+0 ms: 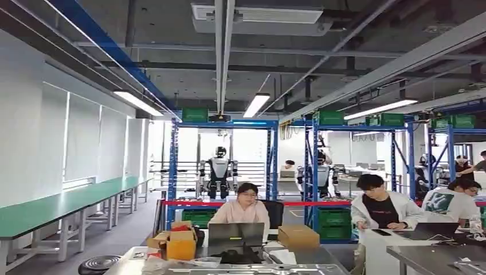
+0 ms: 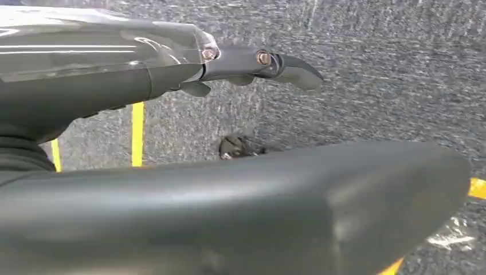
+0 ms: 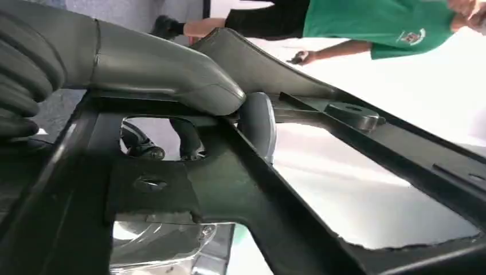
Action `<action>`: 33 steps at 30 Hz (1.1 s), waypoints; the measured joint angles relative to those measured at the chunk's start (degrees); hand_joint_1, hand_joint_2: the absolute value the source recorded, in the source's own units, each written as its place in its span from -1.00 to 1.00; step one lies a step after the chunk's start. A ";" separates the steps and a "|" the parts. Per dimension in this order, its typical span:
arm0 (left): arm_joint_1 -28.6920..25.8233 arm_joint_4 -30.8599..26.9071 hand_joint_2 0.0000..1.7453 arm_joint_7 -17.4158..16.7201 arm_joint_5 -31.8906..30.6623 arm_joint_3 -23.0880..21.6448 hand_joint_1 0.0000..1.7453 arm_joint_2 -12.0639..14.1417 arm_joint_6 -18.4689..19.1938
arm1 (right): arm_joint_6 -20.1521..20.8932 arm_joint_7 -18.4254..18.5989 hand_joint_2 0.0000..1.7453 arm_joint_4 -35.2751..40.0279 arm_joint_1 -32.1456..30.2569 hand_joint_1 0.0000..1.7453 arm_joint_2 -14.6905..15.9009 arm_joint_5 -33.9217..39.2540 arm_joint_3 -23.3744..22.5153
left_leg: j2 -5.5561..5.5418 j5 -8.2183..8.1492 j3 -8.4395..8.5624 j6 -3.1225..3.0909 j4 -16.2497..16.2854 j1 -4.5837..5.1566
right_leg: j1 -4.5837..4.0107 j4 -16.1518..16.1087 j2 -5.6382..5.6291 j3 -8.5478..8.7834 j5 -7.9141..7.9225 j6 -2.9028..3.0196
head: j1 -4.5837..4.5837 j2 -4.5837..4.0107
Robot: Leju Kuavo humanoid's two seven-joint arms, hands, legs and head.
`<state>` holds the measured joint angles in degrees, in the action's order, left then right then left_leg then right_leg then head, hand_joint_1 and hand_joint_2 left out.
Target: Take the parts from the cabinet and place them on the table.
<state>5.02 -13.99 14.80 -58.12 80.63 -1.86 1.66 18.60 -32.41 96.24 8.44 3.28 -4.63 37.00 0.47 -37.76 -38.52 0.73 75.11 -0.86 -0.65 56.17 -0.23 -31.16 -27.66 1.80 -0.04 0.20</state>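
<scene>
We are gripping a dark metal frame part (image 3: 298,189) in our right hand (image 3: 172,74), thumb pressing on top; our left hand (image 2: 252,63) is hanging with nothing in it, and the table (image 1: 321,260) is lying ahead, near.

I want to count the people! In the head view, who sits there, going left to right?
Person in a pale pink top behind an open laptop → person in a white coat over a black shirt → person in a white-and-green shirt.

grey ribbed cover (image 3: 26,63), grey thumb (image 3: 166,71), brass screws (image 2: 263,58)
</scene>
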 joint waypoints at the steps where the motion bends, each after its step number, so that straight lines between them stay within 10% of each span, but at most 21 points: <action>1: -0.17 0.00 -1.00 0.00 0.00 0.00 -1.00 0.00 0.00 | 0.02 0.00 1.00 0.00 -0.13 1.00 0.00 0.00 0.00 | -0.02 1.50 -0.42 0.31 -0.71 -0.15 | 0.11 0.00 -0.21 0.43 -0.31 -0.15 | 0.00 0.02; 4: -0.19 0.00 -1.00 0.02 0.00 0.00 -1.00 0.11 0.04 | 0.07 0.00 1.00 0.00 -0.37 1.00 -0.09 0.02 0.00 | -0.03 11.94 3.84 0.99 -14.38 -0.81 | 0.58 0.20 -0.50 2.50 -1.82 -1.04 | 0.00 0.00; 6: -0.07 0.00 -1.00 0.02 0.02 -0.02 -1.00 0.09 0.09 | 0.11 -0.04 1.00 -0.02 -0.32 1.00 -0.11 -0.07 0.00 | -0.19 9.32 4.16 0.17 -16.16 -0.30 | 0.53 0.80 -0.68 2.42 -2.37 -1.75 | 0.06 0.04; 11: -0.10 -0.02 -1.00 0.20 0.00 -0.09 -1.00 0.18 0.09 | 0.11 -0.13 1.00 0.24 -0.52 1.00 -0.20 0.02 -0.09 | -0.16 10.05 4.79 -2.20 -15.92 -0.41 | 0.67 2.50 -0.43 2.23 -4.66 -3.25 | 0.07 0.04; 15: -0.08 -0.02 -1.00 0.31 0.00 -0.07 -1.00 0.24 0.09 | 0.11 -0.13 1.00 0.28 -0.85 1.00 -0.17 0.00 -0.09 | -0.16 9.07 5.61 -2.74 -15.90 -0.27 | 0.97 19.84 -0.06 -8.17 -10.21 -3.99 | 0.07 0.02; 17: -0.26 -0.02 -1.00 0.28 0.00 -0.07 -1.00 0.24 0.09 | 0.11 -0.13 1.00 0.28 -0.93 1.00 -0.17 0.04 -0.09 | -0.20 8.33 6.66 -2.70 -15.91 -0.16 | 0.94 17.64 -0.07 -8.78 -6.13 -3.76 | 0.07 0.02; 19: -0.17 -0.02 -1.00 0.31 0.00 -0.09 -1.00 0.24 0.09 | 0.13 -0.13 1.00 0.31 -0.84 1.00 -0.17 0.04 -0.09 | -0.28 7.49 8.01 -2.55 -15.97 -0.04 | 0.66 7.23 -0.04 -5.17 0.84 -2.86 | 0.07 0.02; 20: -0.27 -0.02 -1.00 0.33 0.00 -0.09 -1.00 0.18 0.09 | 0.13 -0.13 1.00 0.33 -0.80 1.00 -0.17 0.04 -0.09 | -0.29 7.17 8.40 -2.36 -16.17 -0.20 | 0.35 3.83 0.09 -3.70 1.75 -2.19 | 0.04 0.02; 26: 0.17 -0.02 -1.00 0.39 -0.02 -0.11 -1.00 0.20 0.09 | 0.44 -0.24 1.00 0.70 -0.88 1.00 -0.22 0.22 -0.11 | -0.07 6.02 9.04 -0.48 -16.29 -0.10 | 0.37 0.67 -0.05 -1.87 0.75 -0.83 | 0.09 0.02; 30: -0.11 -0.02 -1.00 0.39 -0.04 -0.13 -1.00 0.35 0.09 | 0.66 -0.24 1.00 0.68 -0.95 1.00 -0.22 0.31 -0.11 | -0.13 0.25 -0.20 0.22 -0.52 -0.20 | 0.30 0.53 0.00 -0.45 -0.48 -0.12 | 0.09 0.02; 33: -0.38 -0.02 -1.00 0.39 -0.04 -0.13 -1.00 0.35 0.07 | 0.81 -0.24 1.00 0.66 -1.28 1.00 -0.22 0.44 -0.11 | -0.12 6.82 -0.06 0.29 -5.29 -0.27 | 0.31 0.55 -0.42 1.51 -1.92 -0.36 | 0.09 0.02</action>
<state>4.64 -14.01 15.19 -58.16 80.50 -1.51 1.73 19.41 -32.65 96.89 7.16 3.06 -4.20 36.89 0.36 -30.94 -38.58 1.03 69.82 -1.13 -0.34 56.72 -0.65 -29.65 -29.58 1.44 0.04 0.22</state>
